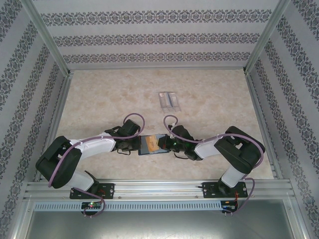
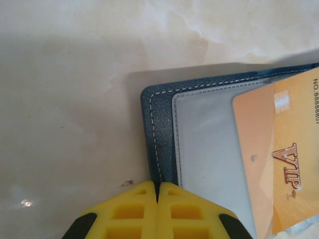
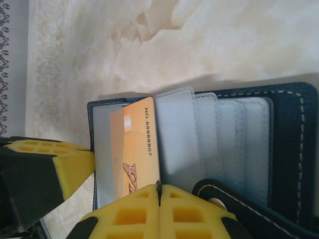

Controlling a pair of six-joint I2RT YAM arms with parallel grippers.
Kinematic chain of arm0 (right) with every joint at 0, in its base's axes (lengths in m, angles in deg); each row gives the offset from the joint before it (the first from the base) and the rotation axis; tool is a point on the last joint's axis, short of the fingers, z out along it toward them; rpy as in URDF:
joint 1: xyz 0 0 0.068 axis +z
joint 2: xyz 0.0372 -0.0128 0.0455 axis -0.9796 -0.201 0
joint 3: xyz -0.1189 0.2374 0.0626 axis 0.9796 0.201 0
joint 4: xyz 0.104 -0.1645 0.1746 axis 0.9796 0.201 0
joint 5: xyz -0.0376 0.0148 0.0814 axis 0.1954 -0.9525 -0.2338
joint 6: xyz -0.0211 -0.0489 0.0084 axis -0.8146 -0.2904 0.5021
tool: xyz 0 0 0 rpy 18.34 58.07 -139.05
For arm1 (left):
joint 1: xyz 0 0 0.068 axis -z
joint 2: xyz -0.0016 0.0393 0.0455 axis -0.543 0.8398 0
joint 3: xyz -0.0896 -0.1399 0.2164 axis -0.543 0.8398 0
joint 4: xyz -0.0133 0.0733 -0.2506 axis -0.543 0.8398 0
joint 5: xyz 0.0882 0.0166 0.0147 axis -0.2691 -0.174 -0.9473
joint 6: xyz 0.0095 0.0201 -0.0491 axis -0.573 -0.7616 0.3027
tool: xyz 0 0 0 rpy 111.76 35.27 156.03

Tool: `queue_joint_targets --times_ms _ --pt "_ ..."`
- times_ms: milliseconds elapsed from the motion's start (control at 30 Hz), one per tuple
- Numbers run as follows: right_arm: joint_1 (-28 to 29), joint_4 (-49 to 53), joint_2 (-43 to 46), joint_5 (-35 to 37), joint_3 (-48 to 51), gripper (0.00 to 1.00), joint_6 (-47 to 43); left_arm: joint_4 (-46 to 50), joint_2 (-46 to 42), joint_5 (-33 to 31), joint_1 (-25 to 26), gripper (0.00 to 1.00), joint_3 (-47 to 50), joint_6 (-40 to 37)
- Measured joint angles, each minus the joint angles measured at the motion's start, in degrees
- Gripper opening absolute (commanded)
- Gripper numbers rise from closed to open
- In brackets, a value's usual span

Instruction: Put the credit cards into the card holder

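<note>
We find the card holder [image 2: 152,124] lying open on the bench [image 2: 75,74], near the front edge and between the two arms. Its navy stitched border faces up, and a row of clear sleeves [image 3: 174,134] fans across the inside. The clasp tab [image 3: 239,199] lies over the holder's corner nearest the right wrist camera.

One credit card [image 3: 134,149], orange with "VIP" and a printed number, is partly slid into the clear sleeve at the holder's left end.

The left tool [image 2: 157,199] has its yellow fingertips nearly closed, with a slight gap at the seam. The tips sit at the holder's stitched border, on the side away from the card. We cannot tell whether the border is caught between them or only touched.

The right tool [image 3: 158,194] is pressed together. Its tips sit over the card's lower end, where card and sleeve meet. Whether the tips grip anything cannot be determined.

From above, both tools meet the holder from opposite sides. A transparent case [image 1: 168,99] lies well apart from the holder, farther back on the bench.
</note>
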Motion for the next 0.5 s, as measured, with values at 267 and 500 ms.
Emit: queue_joint_targets --times_ms 267,500 --pt "1.16 -1.88 -1.22 -0.35 -0.13 0.0 1.81 0.02 0.37 0.22 -0.26 0.0 -0.2 -0.39" --pt "3.61 -2.82 -2.73 -0.35 -1.36 0.0 3.98 0.35 0.26 0.15 -0.26 0.0 -0.28 -0.42"
